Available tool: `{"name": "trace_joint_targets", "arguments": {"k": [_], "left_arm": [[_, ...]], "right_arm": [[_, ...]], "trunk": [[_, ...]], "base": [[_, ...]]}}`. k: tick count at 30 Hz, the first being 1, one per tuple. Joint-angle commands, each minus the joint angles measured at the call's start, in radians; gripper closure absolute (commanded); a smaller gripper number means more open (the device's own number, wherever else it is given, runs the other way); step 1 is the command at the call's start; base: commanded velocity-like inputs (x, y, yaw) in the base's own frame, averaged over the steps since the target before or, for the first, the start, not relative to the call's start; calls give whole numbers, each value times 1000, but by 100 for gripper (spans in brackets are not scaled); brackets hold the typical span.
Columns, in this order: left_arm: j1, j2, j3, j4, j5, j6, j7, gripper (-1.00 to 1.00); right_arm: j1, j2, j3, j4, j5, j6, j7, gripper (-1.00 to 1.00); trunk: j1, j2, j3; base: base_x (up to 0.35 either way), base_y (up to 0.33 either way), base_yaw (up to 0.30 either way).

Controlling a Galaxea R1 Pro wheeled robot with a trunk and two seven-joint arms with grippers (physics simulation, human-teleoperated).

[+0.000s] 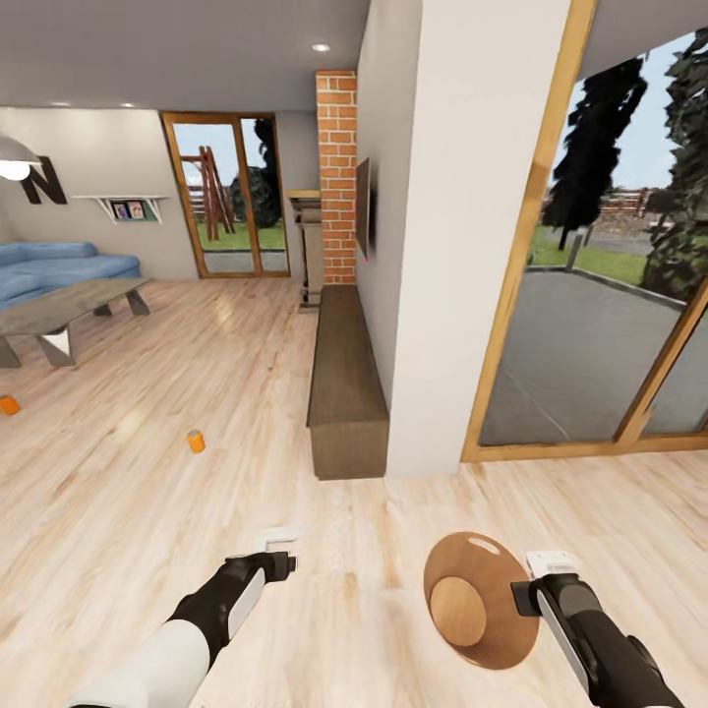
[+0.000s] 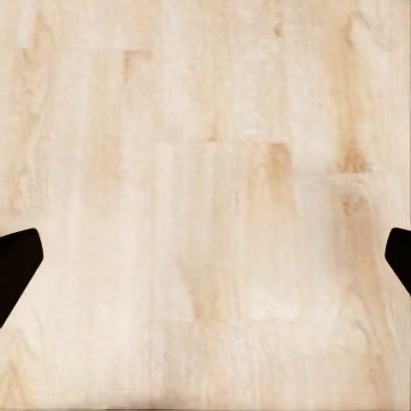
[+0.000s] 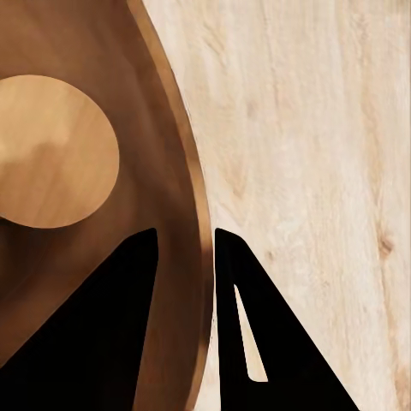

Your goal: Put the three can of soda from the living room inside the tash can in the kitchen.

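The head view looks down on a pale wood floor (image 1: 128, 492) in the living room. The right gripper (image 1: 528, 580) grips the rim of the trash can (image 1: 482, 615), which hangs by that rim with its brown inside and lighter round bottom turned up to the camera and an oval handle slot on the rim's far side. Taking the trash can as the mark, an orange soda can (image 1: 197, 441) stands upright on the floor well off to its left and farther from the robot. A second orange can (image 1: 9, 404) sits farther left again, at the picture's edge, near a low table (image 1: 74, 305). Behind the table is a blue sofa (image 1: 54, 267). Beyond the trash can stands a white wall (image 1: 447, 246) with a long dark bench (image 1: 344, 383) at its foot, a brick column (image 1: 337, 172) behind that, and a glass door (image 1: 610, 275) to the right. The left gripper (image 1: 280, 551) hangs over bare floor to the left of the trash can, holding nothing.

The left wrist view shows bare floorboards (image 2: 205, 205) between two dark fingertips (image 2: 17, 265) set wide apart, so that gripper is released.

The right wrist view shows the clamp close up: two dark fingers (image 3: 111, 334) pinch the trash can (image 3: 94, 103) wall, one inside and one outside, with floor (image 3: 317, 171) beyond the rim.
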Motion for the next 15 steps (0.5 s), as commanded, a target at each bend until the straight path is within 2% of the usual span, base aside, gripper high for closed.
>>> {"name": "trace_joint_targets", "arguments": {"k": [1, 15], "left_arm": [[0, 0, 0, 0, 0, 0, 0, -100], [0, 0, -1, 0, -1, 0, 0, -100]], "right_arm": [[0, 0, 0, 0, -5, -1, 0, 100], [0, 0, 0, 2, -5, -2, 0, 100]], "trunk": [[0, 0, 0], [0, 0, 0]], "base": [[0, 0, 287], [0, 0, 287]]}}
